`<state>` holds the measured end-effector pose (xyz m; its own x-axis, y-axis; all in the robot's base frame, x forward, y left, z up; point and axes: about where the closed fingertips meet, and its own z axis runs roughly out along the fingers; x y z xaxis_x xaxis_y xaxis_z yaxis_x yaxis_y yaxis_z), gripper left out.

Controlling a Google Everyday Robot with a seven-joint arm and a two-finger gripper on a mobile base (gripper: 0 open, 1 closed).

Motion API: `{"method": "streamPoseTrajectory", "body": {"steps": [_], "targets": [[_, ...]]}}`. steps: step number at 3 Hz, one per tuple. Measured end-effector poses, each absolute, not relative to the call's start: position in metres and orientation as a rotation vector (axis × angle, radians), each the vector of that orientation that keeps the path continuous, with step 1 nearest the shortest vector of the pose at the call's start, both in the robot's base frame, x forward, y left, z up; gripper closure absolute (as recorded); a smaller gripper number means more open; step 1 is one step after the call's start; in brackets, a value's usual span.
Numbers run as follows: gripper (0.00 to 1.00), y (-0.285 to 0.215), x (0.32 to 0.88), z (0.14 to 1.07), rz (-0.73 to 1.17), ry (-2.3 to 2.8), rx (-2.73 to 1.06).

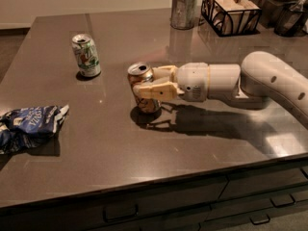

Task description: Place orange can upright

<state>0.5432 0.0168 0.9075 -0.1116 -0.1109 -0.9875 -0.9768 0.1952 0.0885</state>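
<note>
Kitchenette: drawered counter (144, 148), snack basket (232, 12), jaws mid-counter.

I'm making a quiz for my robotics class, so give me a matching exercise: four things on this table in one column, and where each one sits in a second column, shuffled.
Things:
1. orange can
2. green-and-white can
3. blue bag
4. wire basket

Places:
A. crumpled at the left edge of the table
B. held in the gripper, mid-table
C. at the back right
D. standing alone, left of the gripper and farther back

Pairs: 1-B, 2-D, 3-A, 4-C.
</note>
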Motion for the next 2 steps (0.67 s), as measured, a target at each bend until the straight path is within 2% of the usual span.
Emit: {"method": "streamPoseTrajectory", "body": {"steps": [2], "targets": [[0.36, 0.0051, 0.5457, 0.8986, 1.141, 1.366, -1.001]]}}
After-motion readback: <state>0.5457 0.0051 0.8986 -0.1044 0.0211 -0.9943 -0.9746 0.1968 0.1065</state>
